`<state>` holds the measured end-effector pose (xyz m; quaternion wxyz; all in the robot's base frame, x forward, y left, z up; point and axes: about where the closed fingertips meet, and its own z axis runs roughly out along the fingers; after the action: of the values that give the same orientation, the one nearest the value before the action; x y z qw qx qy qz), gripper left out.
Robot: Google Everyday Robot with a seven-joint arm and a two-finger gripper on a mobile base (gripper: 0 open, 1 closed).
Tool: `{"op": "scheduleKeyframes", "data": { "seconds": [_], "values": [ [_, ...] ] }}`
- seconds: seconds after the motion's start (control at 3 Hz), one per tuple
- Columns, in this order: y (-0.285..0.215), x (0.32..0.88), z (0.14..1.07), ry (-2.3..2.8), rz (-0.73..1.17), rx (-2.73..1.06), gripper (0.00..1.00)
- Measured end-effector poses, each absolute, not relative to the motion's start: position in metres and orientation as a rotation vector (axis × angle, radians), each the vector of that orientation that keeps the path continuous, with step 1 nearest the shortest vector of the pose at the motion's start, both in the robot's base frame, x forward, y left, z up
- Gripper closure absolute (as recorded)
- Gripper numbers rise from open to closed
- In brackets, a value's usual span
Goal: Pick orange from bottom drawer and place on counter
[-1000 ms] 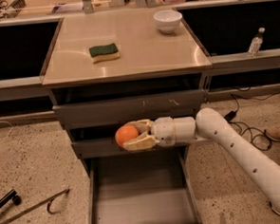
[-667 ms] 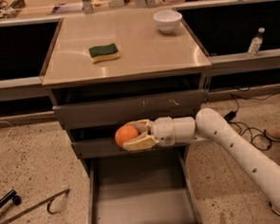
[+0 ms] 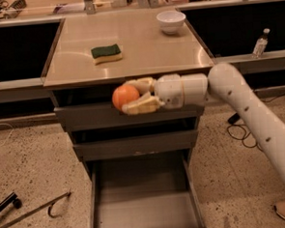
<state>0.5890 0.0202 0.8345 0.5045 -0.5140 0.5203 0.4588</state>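
Camera view: jaws clamp the orange between them, bottom drawer open well below the jaws and table edge just above, so placement likely requires a rise.

A smooth white tubular arm is seen, dotted with small dark screw holes; a fat white cylindrical wrist is followed by the gripper, cream-yellow fingers, just under the front edge of the counter.
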Motion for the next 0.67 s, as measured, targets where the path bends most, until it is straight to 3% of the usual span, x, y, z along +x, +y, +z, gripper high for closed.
{"op": "scheduleKeyframes", "data": {
  "seconds": [0.33, 0.67],
  "values": [
    [0.022, 0.596, 0.945, 1.147, 1.012, -1.315, 1.00],
    [-0.003, 0.613, 0.973, 1.126, 0.960, -1.255, 1.00]
  ]
}}
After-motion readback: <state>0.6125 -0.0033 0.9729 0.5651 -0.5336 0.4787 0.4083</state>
